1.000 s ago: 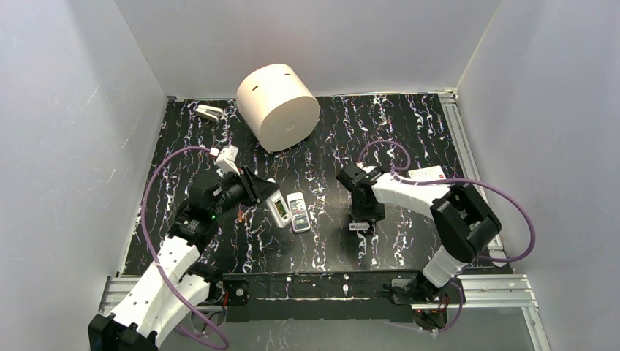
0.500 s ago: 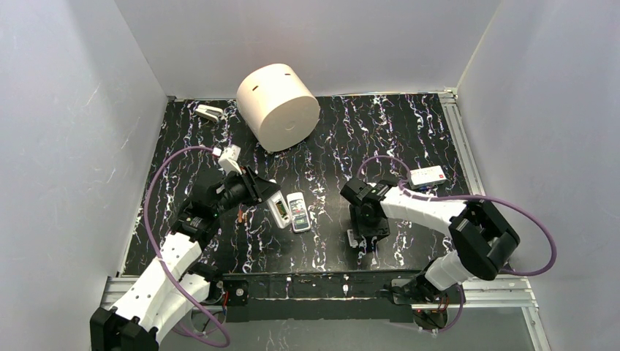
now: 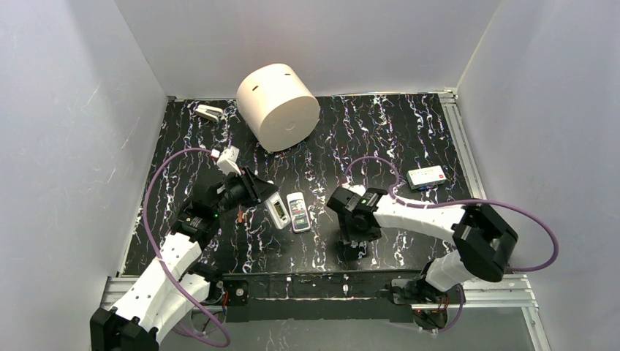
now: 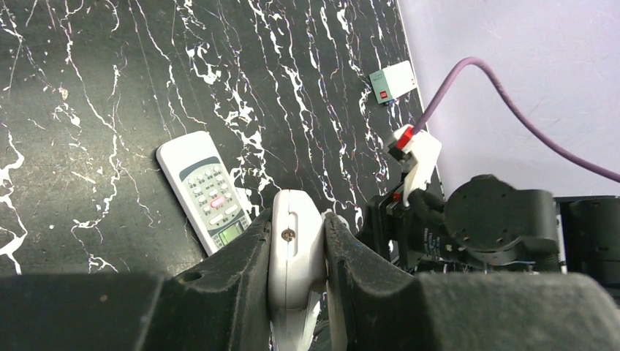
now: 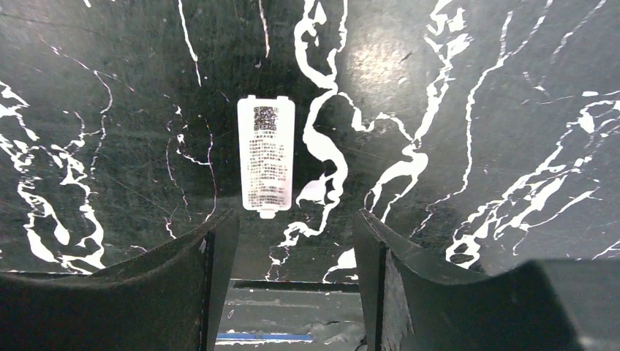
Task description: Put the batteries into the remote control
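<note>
My left gripper (image 3: 272,199) is shut on a white remote (image 3: 277,210), seen edge-on between the jaws in the left wrist view (image 4: 295,245). A second remote (image 3: 297,213) lies face up beside it and also shows in the left wrist view (image 4: 207,191). One thin orange-red battery (image 3: 240,215) lies by the left gripper; the other batteries are hidden. My right gripper (image 5: 296,219) is open and empty above the table, right of the remotes (image 3: 356,235). The white battery cover (image 5: 266,157) lies flat just ahead of its left finger.
A large cream cylinder (image 3: 278,106) lies at the back. A small white object (image 3: 210,112) sits at the back left. A white box with a red mark (image 3: 428,177) is at the right, also in the left wrist view (image 4: 392,80). The table's front rail (image 5: 292,292) lies under the right fingers.
My right arm has swung left and toward the near edge; the white cover, visible below the gripper before, is now hidden under it in the top view. The left arm has barely moved.
</note>
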`<state>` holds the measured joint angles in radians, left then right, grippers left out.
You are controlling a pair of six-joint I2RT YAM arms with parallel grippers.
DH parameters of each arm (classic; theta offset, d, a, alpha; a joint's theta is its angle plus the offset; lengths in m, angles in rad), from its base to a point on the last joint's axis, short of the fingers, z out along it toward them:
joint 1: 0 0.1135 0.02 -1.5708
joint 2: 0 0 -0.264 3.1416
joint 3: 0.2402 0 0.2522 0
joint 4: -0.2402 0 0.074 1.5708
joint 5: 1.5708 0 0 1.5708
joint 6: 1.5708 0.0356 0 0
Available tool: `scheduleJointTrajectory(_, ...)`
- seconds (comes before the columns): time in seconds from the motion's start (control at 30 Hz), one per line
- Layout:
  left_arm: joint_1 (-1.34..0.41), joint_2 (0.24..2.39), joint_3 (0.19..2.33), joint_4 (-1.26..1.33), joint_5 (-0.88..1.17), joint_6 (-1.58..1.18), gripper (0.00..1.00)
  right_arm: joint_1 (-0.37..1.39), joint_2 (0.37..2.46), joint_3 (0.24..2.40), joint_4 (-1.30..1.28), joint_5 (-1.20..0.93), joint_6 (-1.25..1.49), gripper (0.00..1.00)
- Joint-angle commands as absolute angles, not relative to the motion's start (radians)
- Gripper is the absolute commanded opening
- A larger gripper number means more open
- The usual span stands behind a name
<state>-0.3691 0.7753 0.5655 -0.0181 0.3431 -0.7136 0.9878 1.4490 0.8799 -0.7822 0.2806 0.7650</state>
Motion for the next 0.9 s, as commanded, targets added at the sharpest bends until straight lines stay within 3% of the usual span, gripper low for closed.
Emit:
scheduleJointTrajectory(0.0, -0.367, 0.766, 0.581, -0.021, 0.333, -0.705, 0.0, 1.014, 1.492, 0.893, -0.748, 0.288, 0.796, 0.67)
scheduleJointTrajectory(0.3, -0.367, 0.774, 0.581, -0.02, 0.334, -0.707, 0.0, 1.015, 1.522, 0.841, -0.645, 0.258, 0.794, 0.61)
scheduleJointTrajectory(0.53, -0.367, 0.781, 0.584, -0.017, 0.336, -0.707, 0.0, 1.016, 1.556, 0.842, -0.667, 0.295, 0.813, 0.45)
scheduleJointTrajectory(0.73, -0.367, 0.8, 0.571, -0.005, 0.344, -0.717, 0.0, 1.017, 1.59, 0.833, -0.682, 0.31, 0.81, 0.26)
scheduleJointTrajectory(0.87, -0.367, 0.849, 0.558, 0.054, 0.41, -0.737, 0.0, 1.016, 1.557, 0.85, -0.675, 0.312, 0.805, 0.22)
